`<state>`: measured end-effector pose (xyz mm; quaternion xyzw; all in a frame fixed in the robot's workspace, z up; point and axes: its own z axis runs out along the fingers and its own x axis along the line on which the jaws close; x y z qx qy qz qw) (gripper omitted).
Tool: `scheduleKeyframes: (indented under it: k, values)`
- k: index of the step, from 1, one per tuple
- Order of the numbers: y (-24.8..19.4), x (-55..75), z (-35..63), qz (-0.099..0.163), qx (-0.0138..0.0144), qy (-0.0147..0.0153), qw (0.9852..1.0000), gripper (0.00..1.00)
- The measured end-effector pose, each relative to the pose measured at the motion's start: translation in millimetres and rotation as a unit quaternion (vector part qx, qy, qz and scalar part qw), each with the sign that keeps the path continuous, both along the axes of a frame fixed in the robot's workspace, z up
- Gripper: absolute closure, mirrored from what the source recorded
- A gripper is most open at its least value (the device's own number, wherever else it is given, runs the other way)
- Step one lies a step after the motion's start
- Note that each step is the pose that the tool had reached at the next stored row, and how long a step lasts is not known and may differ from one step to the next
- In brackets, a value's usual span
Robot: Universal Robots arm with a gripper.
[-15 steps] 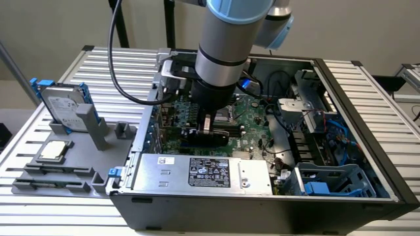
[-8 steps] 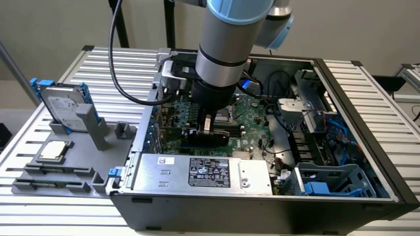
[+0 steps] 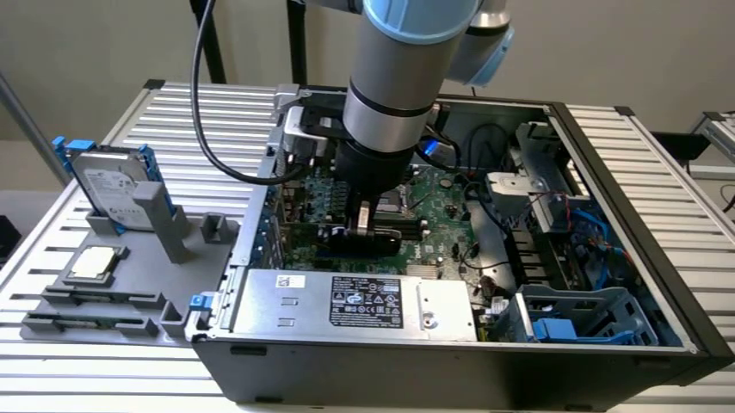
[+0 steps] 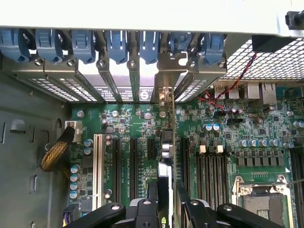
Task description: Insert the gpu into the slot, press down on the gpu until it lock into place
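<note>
Gripping the gpu edge-on between its fingers, the gripper is holding the card's long axis along the slot directly beneath, though whether it is seated there is apparently hidden by the card itself.

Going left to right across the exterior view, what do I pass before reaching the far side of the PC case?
Hard drive with blue rails → grey fixture tray → silver power supply box → pincer holding the gpu upright over the motherboard → blue drive cage.
</note>
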<state>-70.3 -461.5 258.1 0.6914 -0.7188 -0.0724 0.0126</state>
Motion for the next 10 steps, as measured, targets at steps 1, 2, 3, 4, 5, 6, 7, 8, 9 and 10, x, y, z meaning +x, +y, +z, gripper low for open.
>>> scheduleKeyframes:
  k: [1, 2, 3, 4, 5, 6, 7, 8, 9, 10]
  values:
    - [0.0, 0.1, 0.0, 0.0, 0.0, 0.0004, 1.0, 0.74]
    - [0.1, 0.2, -0.1, 0.0, 0.0001, 0.0013, 1.0, 0.74]
    - [0.1, 0.3, -0.1, 0.0, 0.0001, 0.0024, 1.0, 0.74]
    - [0.1, 0.3, 0.1, 0.0, 0.0, 0.0037, 1.0, 0.74]
    - [0.2, 0.4, 0.1, 0.0, -0.0001, 0.0056, 1.0, 0.74]
    - [0.3, 0.3, 0.0, 0.0, 0.0, 0.0072, 1.0, 0.74]
    - [0.3, 0.1, -0.1, 0.0, 0.0001, 0.0084, 1.0, 0.74]
    - [0.3, 0.2, -0.1, 0.0, 0.0002, 0.009, 1.0, 0.74]
    - [0.3, 0.3, -0.1, 0.0, 0.0001, 0.0092, 1.0, 0.74]
    - [0.3, 0.5, -0.1, 0.0, 0.0001, 0.0092, 1.0, 0.74]
